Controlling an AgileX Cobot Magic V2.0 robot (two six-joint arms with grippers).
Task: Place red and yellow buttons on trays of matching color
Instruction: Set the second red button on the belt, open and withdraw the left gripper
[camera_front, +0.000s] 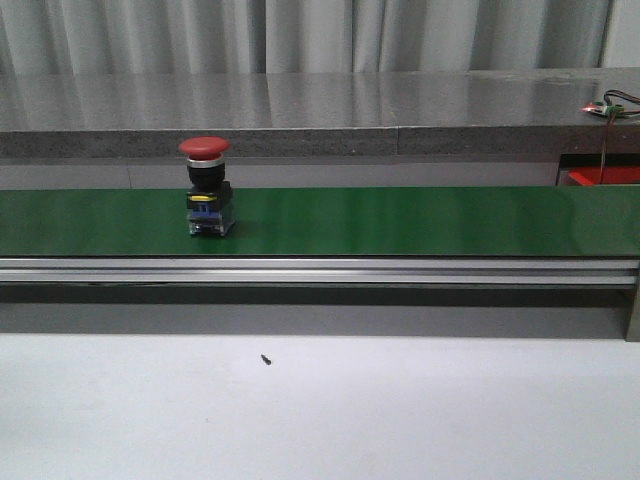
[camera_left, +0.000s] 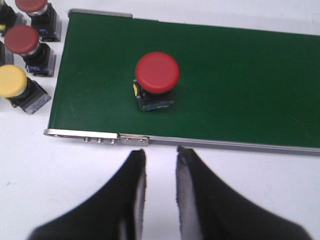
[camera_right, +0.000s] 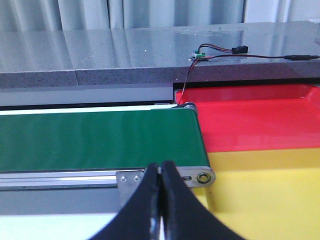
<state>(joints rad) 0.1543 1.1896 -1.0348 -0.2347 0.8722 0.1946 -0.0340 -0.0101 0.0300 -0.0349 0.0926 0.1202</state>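
A red mushroom-head button (camera_front: 205, 186) on a black and blue base stands upright on the green conveyor belt (camera_front: 400, 220), toward its left part. It also shows in the left wrist view (camera_left: 156, 76). My left gripper (camera_left: 161, 154) is open and empty over the white table, just in front of the belt's rail. My right gripper (camera_right: 161, 167) is shut and empty at the belt's right end. The red tray (camera_right: 250, 117) and the yellow tray (camera_right: 265, 185) lie side by side past that end. Neither gripper shows in the front view.
Spare buttons stand on the table off the belt's left end: two red ones (camera_left: 24, 42) and a yellow one (camera_left: 15, 85). A grey stone ledge (camera_front: 320, 110) runs behind the belt, with a wired board (camera_right: 200, 55) on it. A small screw (camera_front: 266, 359) lies on the table.
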